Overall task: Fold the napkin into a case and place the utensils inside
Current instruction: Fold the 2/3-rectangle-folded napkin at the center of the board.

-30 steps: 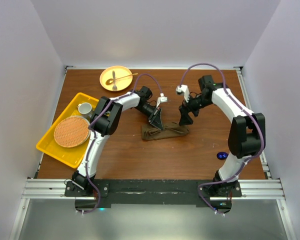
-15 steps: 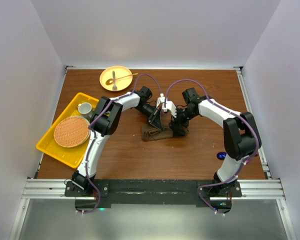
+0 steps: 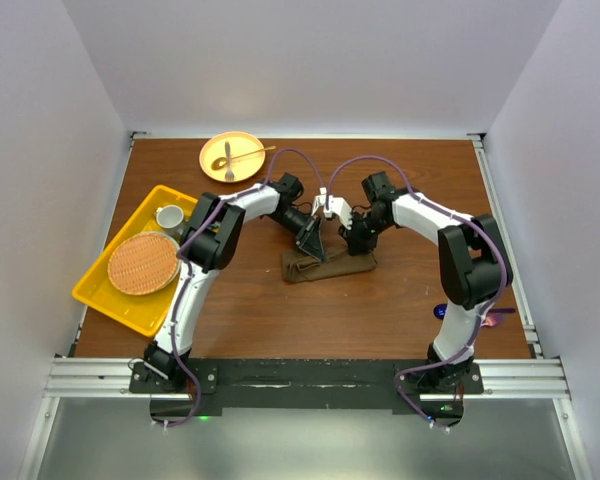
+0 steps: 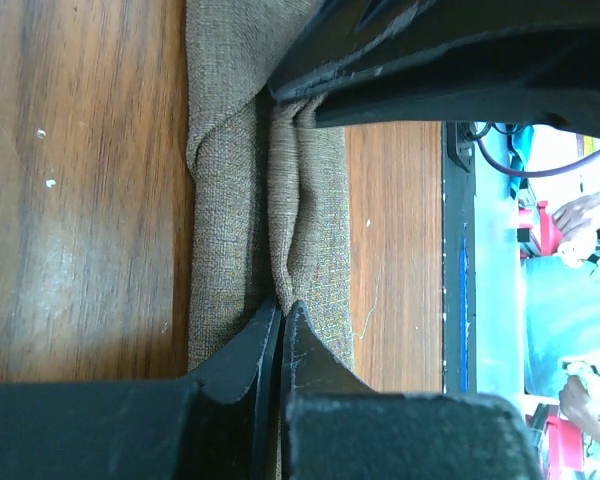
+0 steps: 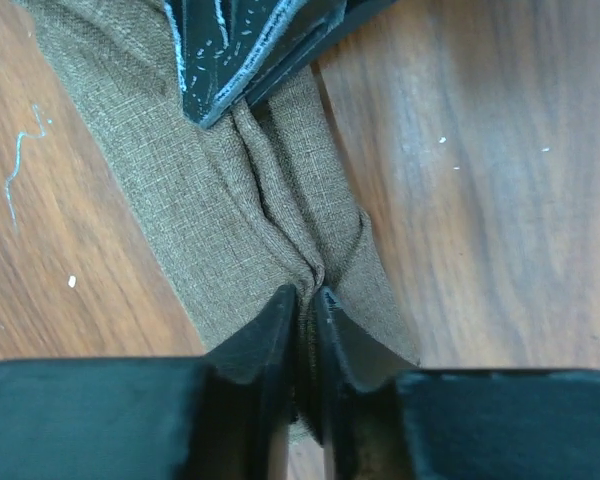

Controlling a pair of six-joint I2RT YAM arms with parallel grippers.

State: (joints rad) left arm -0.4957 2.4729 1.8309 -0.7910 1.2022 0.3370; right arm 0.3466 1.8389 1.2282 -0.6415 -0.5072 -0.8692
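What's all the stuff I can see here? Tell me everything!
table: one, brown wood, under everything
napkin: one, olive-brown, folded into a strip, middle of the table
plate: one, yellow, far edge
utensils: two, pale, on the plate
tray: one, yellow, left side
mat: one, round woven tan, in the tray
cup: one, whitish, in the tray's far corner
shiny thing: one, blue, near edge on the right; too small to name
left arm, right arm: two, white and black
left claw: black, shut on a ridge of the napkin
right claw: black, shut on the same ridge
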